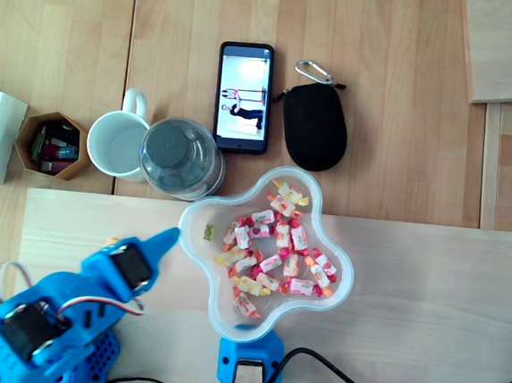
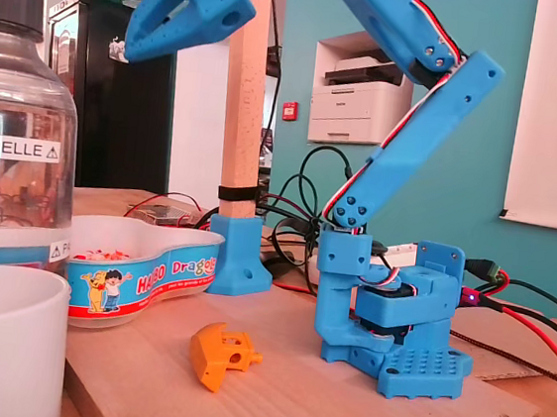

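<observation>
One gripper (image 2: 136, 49), top cropped; bowl (image 2: 151, 280) near

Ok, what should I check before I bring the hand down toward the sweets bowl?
1. The hand is empty: ok, jaws together, nothing between them.
2. Height of the hand: ok; the fixed view shows it well above the bowl rim.
3. The bowl sits on the board with sweets inside: ok.
4. Room beside the jar and mug: not ok; the jar stands right at the bowl's rim near the hand.
5. Whether the orange piece is under the hand: cannot tell; it lies on the board between bowl and arm base.
</observation>
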